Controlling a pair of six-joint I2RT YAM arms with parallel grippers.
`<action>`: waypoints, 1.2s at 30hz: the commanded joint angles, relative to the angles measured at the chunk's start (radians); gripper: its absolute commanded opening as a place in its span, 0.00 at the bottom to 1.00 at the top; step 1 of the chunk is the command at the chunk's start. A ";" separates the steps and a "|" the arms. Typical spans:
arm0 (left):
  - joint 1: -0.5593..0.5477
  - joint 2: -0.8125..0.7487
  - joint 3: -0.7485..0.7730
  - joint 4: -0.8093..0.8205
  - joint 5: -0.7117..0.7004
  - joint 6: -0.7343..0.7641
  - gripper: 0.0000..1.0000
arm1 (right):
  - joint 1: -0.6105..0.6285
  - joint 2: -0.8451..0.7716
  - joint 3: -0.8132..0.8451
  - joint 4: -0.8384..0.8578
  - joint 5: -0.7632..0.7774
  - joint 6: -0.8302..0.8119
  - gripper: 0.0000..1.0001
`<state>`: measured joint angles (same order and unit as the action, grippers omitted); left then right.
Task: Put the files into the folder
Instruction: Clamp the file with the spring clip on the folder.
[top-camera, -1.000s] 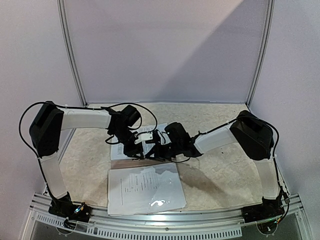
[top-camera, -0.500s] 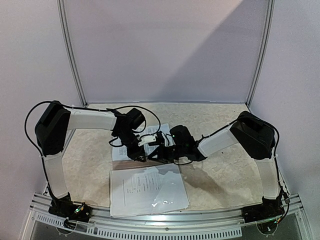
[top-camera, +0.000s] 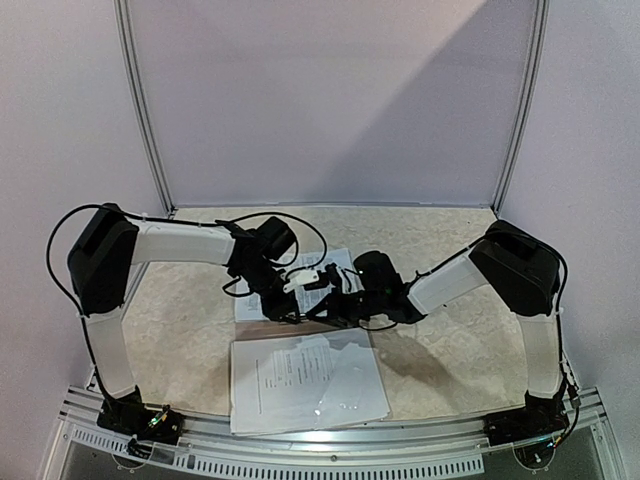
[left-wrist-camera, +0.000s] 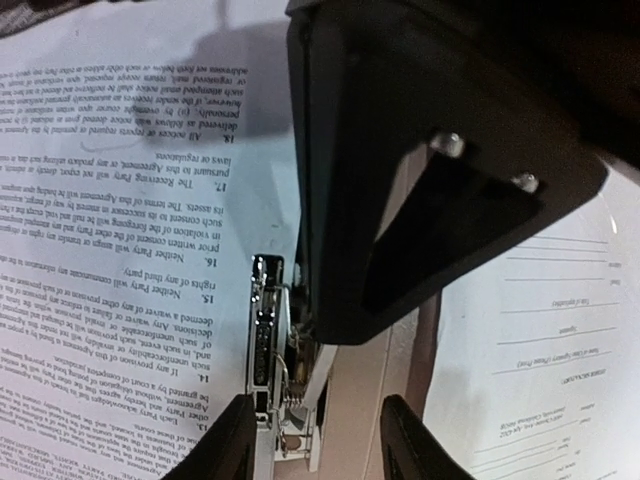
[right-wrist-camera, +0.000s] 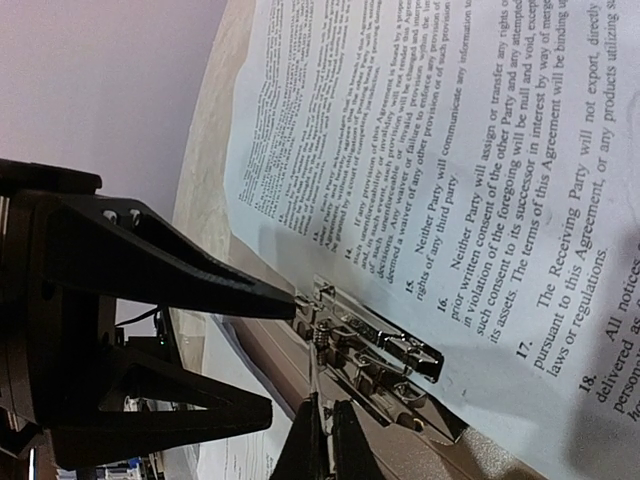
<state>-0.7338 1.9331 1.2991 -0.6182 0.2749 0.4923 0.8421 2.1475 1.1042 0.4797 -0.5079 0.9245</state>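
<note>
Starting at the middle of the worktop (top-camera: 450, 350), we record these items.

1. Folder (left-wrist-camera: 360, 390): taupe, lying open and flat under both grippers, reaching almost to the near edge. We see its brown inner surface only as a narrow strip in both wrist views.
2. Clip (right-wrist-camera: 370, 340): a small bright metal piece fixed inside the folder, along the edge of the printed sheet.
3. Printed sheet (right-wrist-camera: 450, 150): white, with numbered paragraphs of black text, lying flat on the folder with one edge at the clip.
4. Signature sheet (left-wrist-camera: 540, 330): white, with short ruled lines, on the far side of the brown strip from the printed sheet.
5. Sleeved stack of files (top-camera: 305, 385): white pages in glossy clear plastic, near the middle of the near edge and in the near half of the folder.
6. Left gripper (left-wrist-camera: 320, 405): fingers parted to a middling gap and closed on nothing. We note one fingertip touching the end of the clip, the other free above the folder.
7. Right gripper (right-wrist-camera: 322, 410): fingers pressed together, tips just beside the clip. We cannot tell whether they touch it.
</note>
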 joint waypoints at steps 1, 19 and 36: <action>-0.017 0.060 0.032 0.036 0.034 0.007 0.43 | -0.022 0.028 -0.042 -0.049 -0.016 0.038 0.00; -0.019 0.141 0.083 0.063 0.101 -0.035 0.25 | -0.051 0.057 -0.089 0.097 -0.066 0.140 0.00; -0.018 0.144 0.089 -0.004 0.125 0.033 0.00 | -0.064 0.007 -0.069 0.035 -0.082 0.117 0.14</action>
<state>-0.7383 2.0640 1.3849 -0.5842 0.3859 0.5110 0.7910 2.1651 1.0386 0.6174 -0.5892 1.0496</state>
